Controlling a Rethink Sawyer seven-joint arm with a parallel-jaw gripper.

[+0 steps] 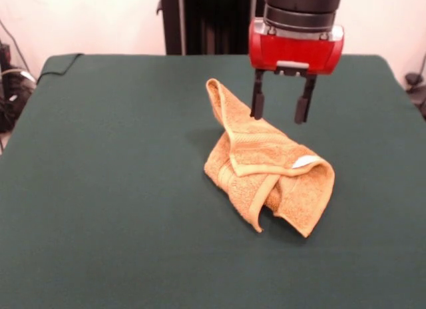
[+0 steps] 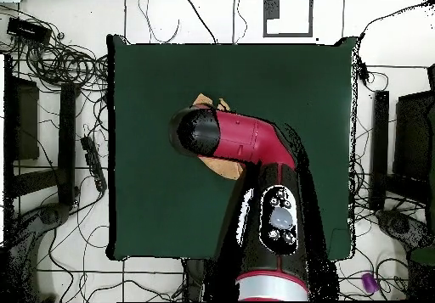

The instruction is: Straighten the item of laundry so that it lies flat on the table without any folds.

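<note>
The towel (image 1: pixel 266 172) lies crumpled near the middle of the table (image 1: pixel 100 189), a nubby orange-tan terry heap folded over itself, its woven band curling across the top and a white label (image 1: pixel 305 162) showing. The gripper (image 1: pixel 282 108) hangs just above its far side, black fingers (image 1: pixel 257 102) spread, holding nothing.

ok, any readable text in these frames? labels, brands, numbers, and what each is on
None can be read.
White label on the towel: no print can be made out.
Red gripper housing: no marking legible.
Arm's control panel in the overhead view: buttons show, any lettering too small to read.
</note>
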